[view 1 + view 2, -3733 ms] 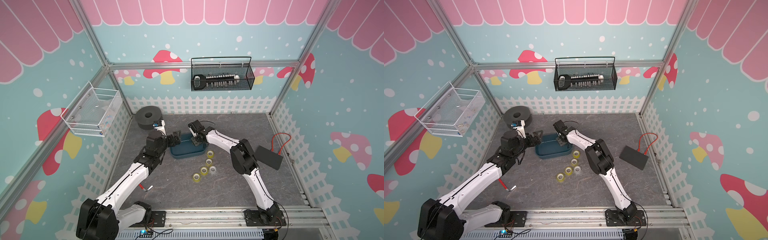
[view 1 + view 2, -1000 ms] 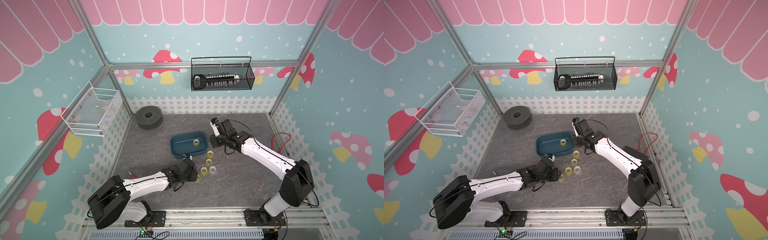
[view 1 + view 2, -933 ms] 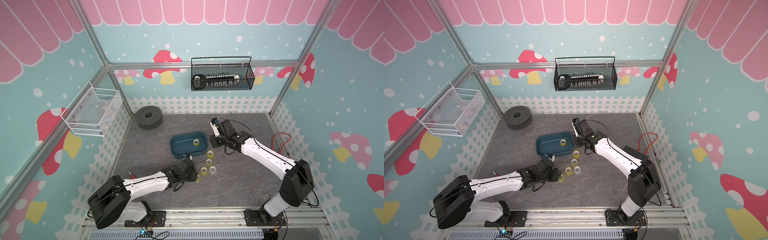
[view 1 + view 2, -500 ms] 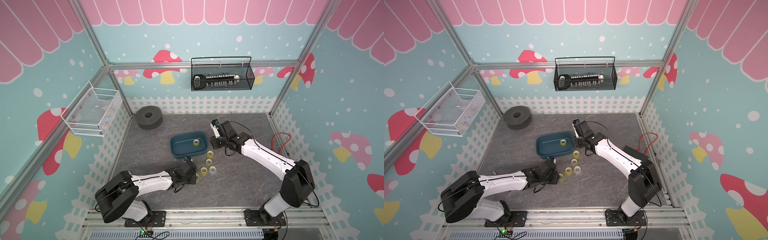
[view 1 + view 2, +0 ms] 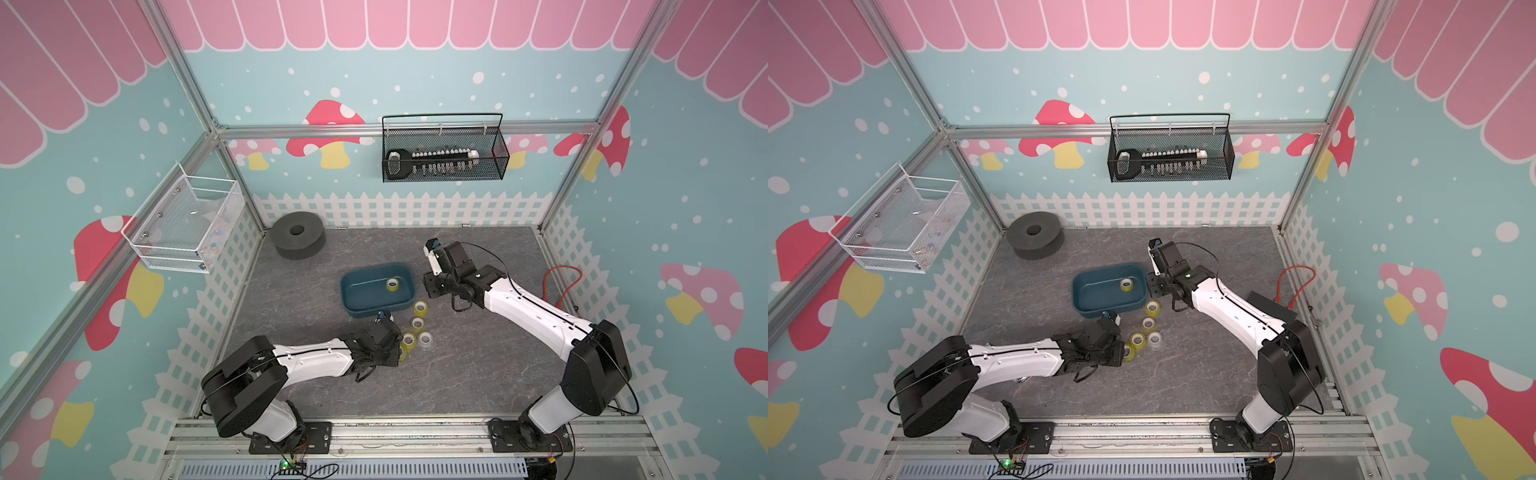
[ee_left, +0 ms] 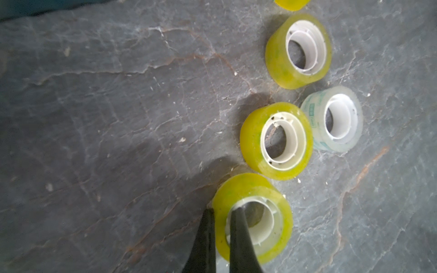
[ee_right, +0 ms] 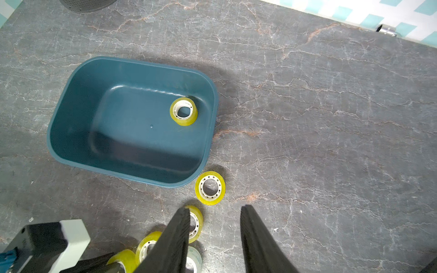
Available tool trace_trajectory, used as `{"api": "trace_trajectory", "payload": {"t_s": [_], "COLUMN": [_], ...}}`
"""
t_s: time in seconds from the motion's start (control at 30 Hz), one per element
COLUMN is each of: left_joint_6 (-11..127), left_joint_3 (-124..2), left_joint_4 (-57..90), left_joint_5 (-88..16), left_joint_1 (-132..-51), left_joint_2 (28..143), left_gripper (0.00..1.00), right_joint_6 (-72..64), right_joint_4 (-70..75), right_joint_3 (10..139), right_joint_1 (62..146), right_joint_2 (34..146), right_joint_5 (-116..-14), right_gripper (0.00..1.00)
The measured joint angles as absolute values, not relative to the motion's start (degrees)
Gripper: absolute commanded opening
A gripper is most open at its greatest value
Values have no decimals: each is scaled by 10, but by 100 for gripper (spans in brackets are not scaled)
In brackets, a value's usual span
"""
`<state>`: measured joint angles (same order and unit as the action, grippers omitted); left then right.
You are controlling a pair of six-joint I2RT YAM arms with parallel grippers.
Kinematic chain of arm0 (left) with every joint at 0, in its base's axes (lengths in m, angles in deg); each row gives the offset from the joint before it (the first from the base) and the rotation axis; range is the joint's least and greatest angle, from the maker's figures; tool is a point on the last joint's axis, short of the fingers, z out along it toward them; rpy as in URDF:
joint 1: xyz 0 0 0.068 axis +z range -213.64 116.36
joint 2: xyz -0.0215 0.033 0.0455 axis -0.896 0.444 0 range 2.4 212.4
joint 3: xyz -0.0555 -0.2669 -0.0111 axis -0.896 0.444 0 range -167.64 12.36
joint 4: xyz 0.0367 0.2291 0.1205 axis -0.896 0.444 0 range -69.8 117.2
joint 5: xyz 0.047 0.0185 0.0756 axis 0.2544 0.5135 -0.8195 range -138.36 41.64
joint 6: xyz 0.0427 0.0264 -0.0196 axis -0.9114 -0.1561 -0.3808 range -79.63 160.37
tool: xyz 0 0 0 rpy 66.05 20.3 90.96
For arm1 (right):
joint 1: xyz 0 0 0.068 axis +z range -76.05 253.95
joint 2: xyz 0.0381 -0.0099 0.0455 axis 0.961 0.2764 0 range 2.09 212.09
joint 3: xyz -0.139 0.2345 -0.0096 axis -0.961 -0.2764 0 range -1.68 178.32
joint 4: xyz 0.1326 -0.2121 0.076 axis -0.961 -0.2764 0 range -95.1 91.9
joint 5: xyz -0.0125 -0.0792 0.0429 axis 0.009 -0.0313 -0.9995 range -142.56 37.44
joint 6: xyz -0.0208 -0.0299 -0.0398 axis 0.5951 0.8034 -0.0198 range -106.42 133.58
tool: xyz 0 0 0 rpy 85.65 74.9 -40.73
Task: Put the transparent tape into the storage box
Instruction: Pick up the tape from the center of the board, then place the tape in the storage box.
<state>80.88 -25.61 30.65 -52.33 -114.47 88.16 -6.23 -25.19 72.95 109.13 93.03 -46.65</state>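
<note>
Grey, stone-veined sheet covers the table (image 5: 457,374), and at its near edge we see an aluminium rail (image 5: 415,432) carrying both arm bases. Just beyond it, the left end effector (image 6: 222,211) is clamped on the wall of a yellowish tape roll (image 6: 248,186), with one finger inside the white core and one outside. This roll is down at the table surface.

Next comes a second yellowish roll (image 6: 250,132), hard against a clear tape roll (image 6: 314,111). Two more yellowish rolls (image 5: 417,323) (image 5: 420,308) lead in a loose line toward the storage box (image 5: 353,305).

We find the box mid-table, with one boxed roll (image 5: 392,284) lying flat inside near its far right corner. The right end effector (image 7: 215,210) hovers above the table beside the box, its jaws apart with nothing between them.

Farther back, a dark grey foam ring (image 5: 297,235) sits in the far left corner and a red cable (image 5: 561,278) loops at the right edge. A white picket-fence print (image 5: 399,210) skirts the teal, mushroom-patterned walls. A white mesh basket (image 5: 183,224) hangs on the left wall, and a black wire-mesh basket (image 5: 442,149) hangs on the back rail under pink scallops.
</note>
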Motion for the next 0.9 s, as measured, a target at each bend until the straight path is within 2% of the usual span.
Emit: {"api": "trace_trajectory", "payload": {"t_s": [0.17, 0.33, 0.53, 0.67, 0.9], "left_joint_6": [802, 777, 727, 685, 629], "left_joint_3": [-269, -347, -481, -555, -617], "left_joint_4": [356, 419, 468, 478, 478], "left_joint_5": [-541, -558, -554, -546, -524], "left_joint_1": [-1145, -1135, -1055, -991, -924], "left_joint_2": [855, 820, 800, 835, 981], "left_gripper": [0, 0, 0, 0, 0], "right_joint_6": [-62, -62, -62, -62, -61], "right_joint_4": [-250, -249, -248, -246, -243], "right_joint_3": [730, 730, 740, 751, 761], "right_joint_1": [1091, 1088, 1085, 1082, 1069], "right_joint_2": [925, 925, 926, 930, 947], "right_joint_5": [-465, -464, -465, -467, -473], "right_gripper": [41, 41, 41, 41, 41]}}
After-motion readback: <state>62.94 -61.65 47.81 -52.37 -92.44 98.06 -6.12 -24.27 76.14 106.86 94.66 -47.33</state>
